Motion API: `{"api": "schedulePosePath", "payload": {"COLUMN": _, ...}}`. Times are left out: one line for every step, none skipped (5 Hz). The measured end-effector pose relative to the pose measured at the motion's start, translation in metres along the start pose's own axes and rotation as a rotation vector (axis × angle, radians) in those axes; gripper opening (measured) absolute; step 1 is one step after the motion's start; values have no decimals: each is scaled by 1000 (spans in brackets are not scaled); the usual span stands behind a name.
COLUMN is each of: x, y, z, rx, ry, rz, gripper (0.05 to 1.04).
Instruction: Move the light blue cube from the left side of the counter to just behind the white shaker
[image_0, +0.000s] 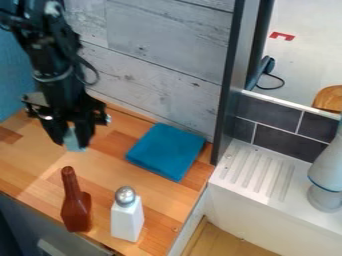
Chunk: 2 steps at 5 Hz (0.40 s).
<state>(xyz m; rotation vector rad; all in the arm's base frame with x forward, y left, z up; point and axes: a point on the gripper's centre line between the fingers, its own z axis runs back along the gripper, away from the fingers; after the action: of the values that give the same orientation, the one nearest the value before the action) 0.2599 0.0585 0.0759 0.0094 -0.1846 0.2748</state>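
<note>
Pale teal piece (75, 145): in the camera view it sits clasped between the black gripper's (72, 139) two fingers, over the wooden counter (37, 159), behind the brown bottle (77, 207). It looks light; whether soft or stiff, I can't tell. Its upper part, between the fingers, seems the sensible hold, squeezed gently in case it's slippery or fragile.

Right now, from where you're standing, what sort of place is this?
Probably a kitchen corner, perhaps a toy or mock-up one: a metal-topped shaker stands at the left, and at the right are a ribbed white drainboard and dark wall tiles.
</note>
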Motion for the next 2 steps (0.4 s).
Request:
{"api": "schedulePosePath", "payload": {"x": -1, "y": -19, "z": -9, "rx": 1, "ry": -14, "rz": -34, "gripper": 532}}
{"api": "schedulePosePath", "payload": {"x": -2, "y": -31, "z": -22, "rx": 7, "ry": 1, "rz": -47, "gripper": 532}}
